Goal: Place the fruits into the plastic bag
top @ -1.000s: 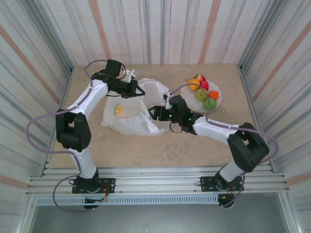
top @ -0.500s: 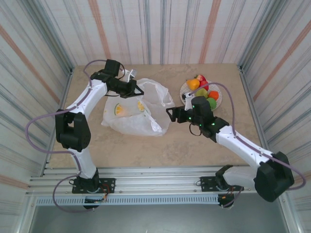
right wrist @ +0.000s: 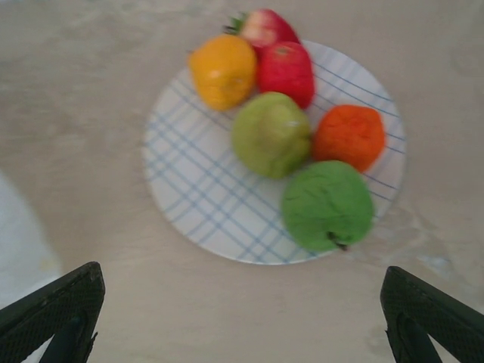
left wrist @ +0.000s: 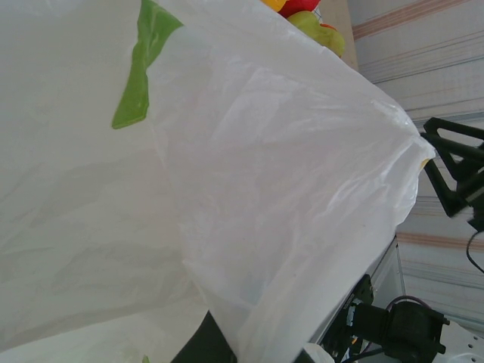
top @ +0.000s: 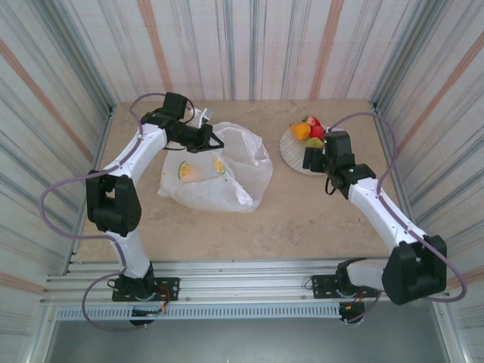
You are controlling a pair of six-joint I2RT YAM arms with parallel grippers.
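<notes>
The beige table [top: 302,219] sits between striped walls [top: 249,45]. Nearest me, my right claw [right wrist: 242,325] hangs spread wide just above the plate [right wrist: 189,189], where 6 fruits [right wrist: 271,134] cluster toward its far side: 2 green, 2 orange, 2 red. Off to the left the bag [top: 227,181] lies slumped on the table, and my left claw [top: 214,141] is clamped on its raised far rim.

Left gripper [top: 214,141] apparently clamped, arm [top: 140,151] stretched far forward; right gripper [right wrist: 242,318] spread wide, pointing downward
</notes>
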